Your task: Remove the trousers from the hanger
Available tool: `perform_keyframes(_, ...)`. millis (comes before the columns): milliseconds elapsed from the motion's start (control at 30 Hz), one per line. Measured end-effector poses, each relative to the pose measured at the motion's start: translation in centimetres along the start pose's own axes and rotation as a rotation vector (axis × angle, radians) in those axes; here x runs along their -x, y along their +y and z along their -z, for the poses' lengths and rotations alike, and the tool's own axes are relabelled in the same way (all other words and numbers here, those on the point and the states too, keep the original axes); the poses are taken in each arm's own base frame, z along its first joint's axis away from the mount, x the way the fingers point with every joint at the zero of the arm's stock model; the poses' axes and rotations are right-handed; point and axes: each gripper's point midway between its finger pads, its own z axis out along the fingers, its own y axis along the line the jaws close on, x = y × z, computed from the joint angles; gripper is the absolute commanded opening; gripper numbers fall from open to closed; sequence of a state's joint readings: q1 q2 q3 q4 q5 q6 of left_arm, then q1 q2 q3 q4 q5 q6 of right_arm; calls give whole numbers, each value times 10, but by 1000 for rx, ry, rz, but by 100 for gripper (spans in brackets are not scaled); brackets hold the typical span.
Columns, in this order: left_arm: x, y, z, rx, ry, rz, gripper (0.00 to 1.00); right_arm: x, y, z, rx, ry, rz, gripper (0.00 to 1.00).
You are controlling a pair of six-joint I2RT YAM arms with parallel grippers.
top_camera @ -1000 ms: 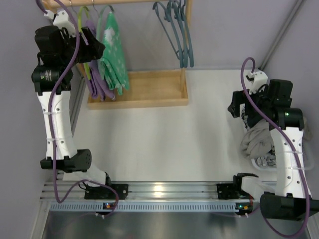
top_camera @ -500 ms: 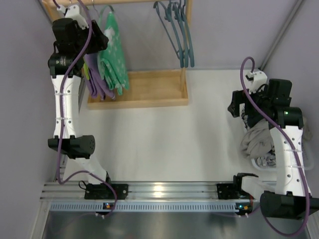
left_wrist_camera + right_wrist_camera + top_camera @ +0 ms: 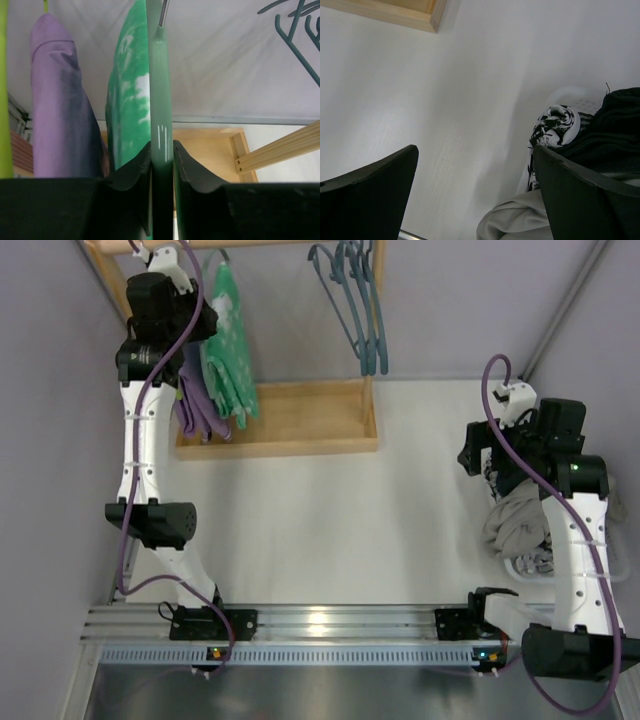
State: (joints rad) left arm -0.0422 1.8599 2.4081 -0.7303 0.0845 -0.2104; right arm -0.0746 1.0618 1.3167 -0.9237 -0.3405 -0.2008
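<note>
Left arm has swung in from the left edge of the rack over the last second, and its wrist is now up near the rail. Left gripper (image 3: pixel 192 322) has ended up on the green hanger (image 3: pixel 160 100). The wrist view shows both fingers (image 3: pixel 131 175) pinched shut against its pale stem, no gap either side. So the grasp is on the hanger, not on cloth.

Mint-green trousers (image 3: pixel 228 355) hang just left of that stem, not yet off. Lilac trousers (image 3: pixel 193 405) are next to them on the left, beside a yellow-green hanger (image 3: pixel 4 100), untouched. Both hang over the wooden base (image 3: pixel 300 420), far left of the table.

My read: next is to unhook or steady the hanger so the cloth can come off. Neither has started.

Right gripper (image 3: pixel 475 150) hasn't moved. Its fingers are spread wide with nothing between them, parked at right beside the laundry heap (image 3: pixel 515 525).
</note>
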Motion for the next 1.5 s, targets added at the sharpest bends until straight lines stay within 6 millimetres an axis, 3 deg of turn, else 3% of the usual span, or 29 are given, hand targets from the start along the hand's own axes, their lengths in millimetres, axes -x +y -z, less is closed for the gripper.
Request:
perform_keyframes(167,3,-1,0,2,-12,-1,0,0,0,0,-1,-1,1,99)
perform_keyframes(367,4,-4,0,-3,-14,10,0,2,0,2,-1,-7,4,99)
perform_keyframes(633,6,-16,0,-37,-23,19,0,32,1,17,-10,-95,48,100)
perform_keyframes(800,13,-25,5,-64,-43,40,0,36,2,18,-3,-108,54,99)
perform_keyframes(1000,36,-44,31,-126,-119,52,0,42,5,19,12,-131,63,99)
perform_keyframes(1233,28,-53,55,-157,-96,83,0,53,16,20,76,-181,87,99)
perform_keyframes(1500,10,-60,100,-191,-85,116,0,74,39,25,168,-267,152,99)
